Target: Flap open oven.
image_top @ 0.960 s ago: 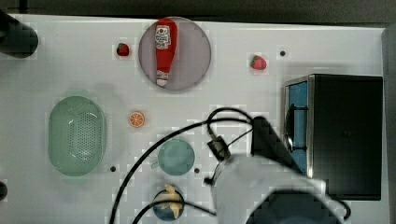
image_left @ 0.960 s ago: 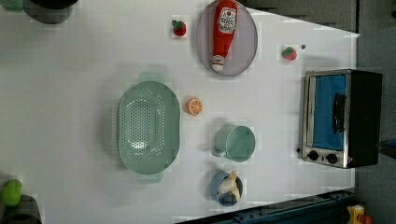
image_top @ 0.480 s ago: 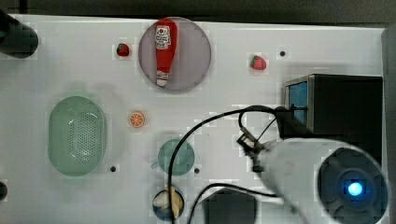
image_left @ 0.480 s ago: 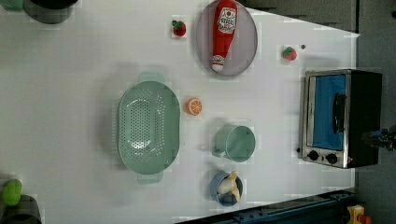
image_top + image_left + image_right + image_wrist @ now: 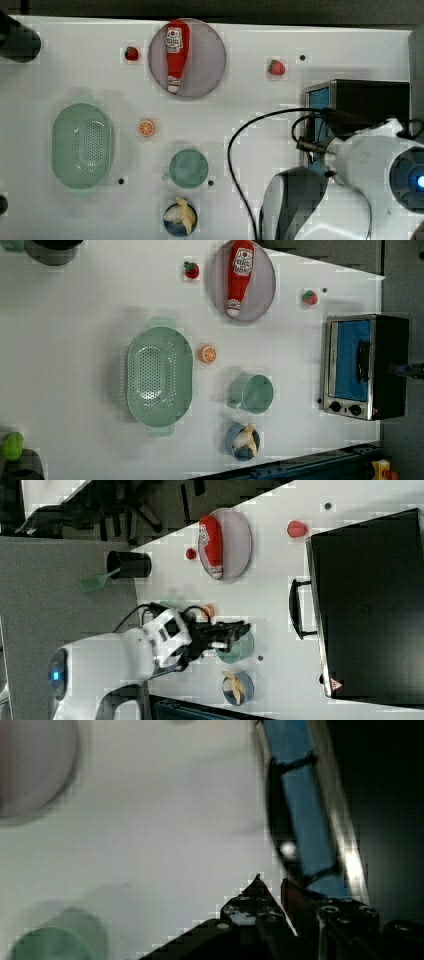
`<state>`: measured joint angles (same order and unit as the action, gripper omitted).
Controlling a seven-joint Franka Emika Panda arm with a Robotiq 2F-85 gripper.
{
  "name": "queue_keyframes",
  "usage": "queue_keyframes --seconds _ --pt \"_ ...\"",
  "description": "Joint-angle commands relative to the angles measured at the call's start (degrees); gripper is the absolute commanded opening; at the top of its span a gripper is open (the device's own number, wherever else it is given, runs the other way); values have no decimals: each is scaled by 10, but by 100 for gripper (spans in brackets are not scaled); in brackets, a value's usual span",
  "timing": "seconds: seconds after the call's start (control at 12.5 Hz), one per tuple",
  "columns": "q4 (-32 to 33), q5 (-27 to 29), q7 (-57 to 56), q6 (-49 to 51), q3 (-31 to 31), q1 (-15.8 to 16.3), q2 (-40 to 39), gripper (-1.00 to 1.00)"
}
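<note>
The oven (image 5: pixel 365 367) stands at the left view's right edge, its blue door (image 5: pixel 350 360) flat against the silver frame and its bar handle (image 5: pixel 363 360) across the middle. Its black top (image 5: pixel 375 100) shows in the top view, where my white arm (image 5: pixel 370 165) covers part of the front. In the wrist view my gripper (image 5: pixel 271 884) hovers just short of the door handle (image 5: pixel 275 815), fingers (image 5: pixel 257 882) a narrow gap apart with nothing between them. In the right view the gripper (image 5: pixel 240 630) points toward the handle (image 5: pixel 295 610) and is clear of it.
A ketchup bottle (image 5: pixel 176 47) lies on a grey plate (image 5: pixel 207 55). Two strawberries (image 5: pixel 276 67) (image 5: pixel 131 53), an orange slice (image 5: pixel 146 128), a green colander (image 5: pixel 82 145), a green cup (image 5: pixel 188 168) and a blue bowl with banana (image 5: pixel 181 217) dot the white table. My cable (image 5: pixel 240 135) loops beside the oven.
My arm has swung toward the top view's right and now reaches over the oven's front. A dark tip has come further in at the left view's right edge. The oven door has not moved.
</note>
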<state>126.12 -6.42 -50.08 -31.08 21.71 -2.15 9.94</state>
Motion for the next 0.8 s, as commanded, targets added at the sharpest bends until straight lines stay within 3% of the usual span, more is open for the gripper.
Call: queue_keyframes --seconds 0.08,0.8 --pt "7 -9 -125 -66 19 -7 -33 -65" --pt "68 -32 -127 -256 43 -13 -142 -65"
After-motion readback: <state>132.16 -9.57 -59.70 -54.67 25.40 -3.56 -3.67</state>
